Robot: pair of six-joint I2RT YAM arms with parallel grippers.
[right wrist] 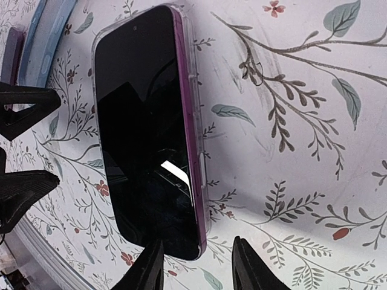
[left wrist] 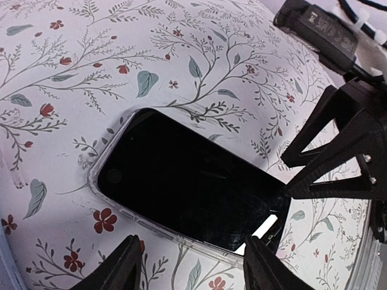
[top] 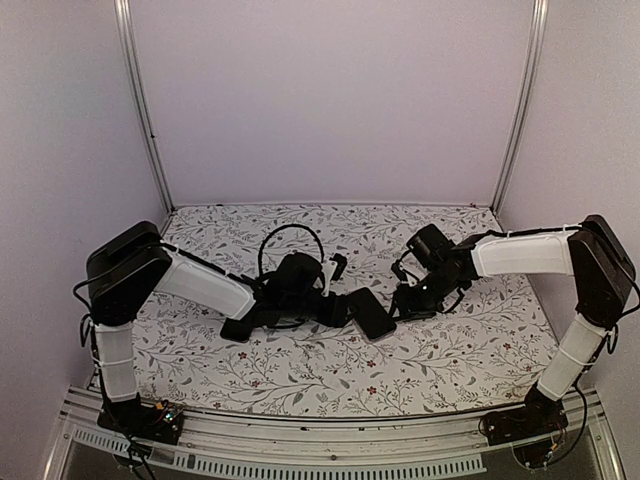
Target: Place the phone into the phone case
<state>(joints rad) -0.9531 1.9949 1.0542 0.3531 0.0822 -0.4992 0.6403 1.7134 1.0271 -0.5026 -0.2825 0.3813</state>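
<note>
White tablecloth printed with grey-green twigs and small red flowers (top: 300, 375) covers the table under both arms, and a thin black cable (top: 290, 235) loops up behind the left gripper (left wrist: 193, 244). Close around the phone are only the two pairs of black fingers, which face each other across it. The clear plastic phone case (right wrist: 192, 84) lies flat on the cloth just ahead of both sets of fingertips. The black-screened phone with a purple side (right wrist: 142, 133) sits only partly inside it, screen up, its end near the right gripper still sticking up out of the case, the clear rim running round its other corners and along its long edge. Both arms reach in low from the sides, elbows raised, white forearms sloping down toward the middle. The left gripper's fingers stand apart, with one long side of the case lying across the gap just beyond their tips. The right gripper (right wrist: 198, 243) comes at a short end, its fingers also apart with bare cloth between them; one tip overlaps the phone's corner, though whether it touches cannot be told
</note>
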